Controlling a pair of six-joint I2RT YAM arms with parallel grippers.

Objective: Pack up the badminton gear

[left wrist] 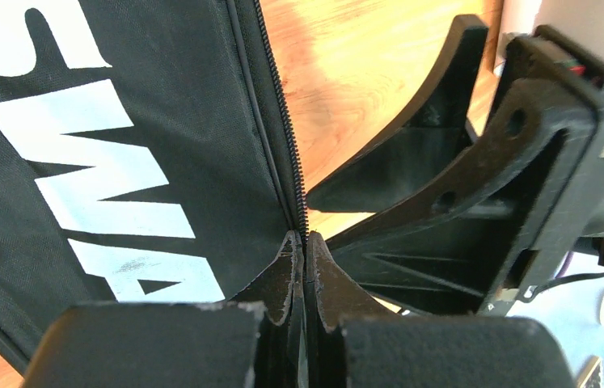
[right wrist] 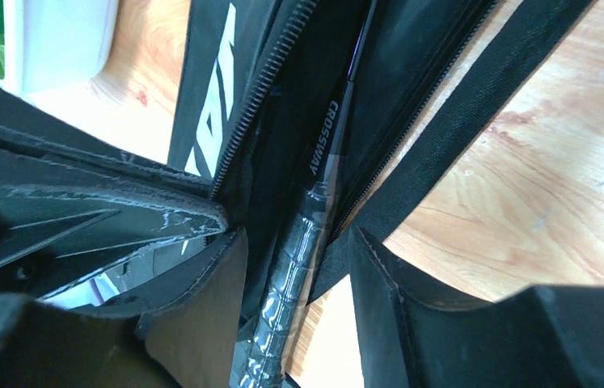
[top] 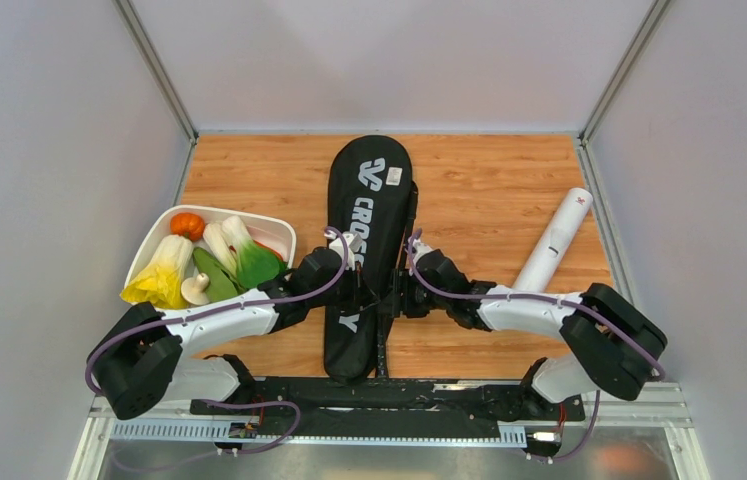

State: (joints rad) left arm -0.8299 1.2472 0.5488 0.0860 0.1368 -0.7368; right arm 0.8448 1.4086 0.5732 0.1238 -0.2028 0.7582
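Observation:
The black CROSSWAY racket bag (top: 367, 215) lies lengthwise in the middle of the table. My left gripper (top: 366, 293) is shut on the bag's zipper edge (left wrist: 294, 174), the fingertips pinched together on it in the left wrist view (left wrist: 305, 240). My right gripper (top: 397, 295) is open at the bag's right side. In the right wrist view (right wrist: 297, 236) its jaws straddle a racket's plastic-wrapped handle (right wrist: 286, 295), which lies in the bag's open slit without being gripped. The long white tube (top: 553, 242) lies on the wood at the right. No shuttlecocks are in view.
A white tray (top: 275, 232) of toy vegetables stands at the left of the bag. The bag's black strap (right wrist: 464, 121) runs across the wood beside the right fingers. Grey walls close in the table on three sides.

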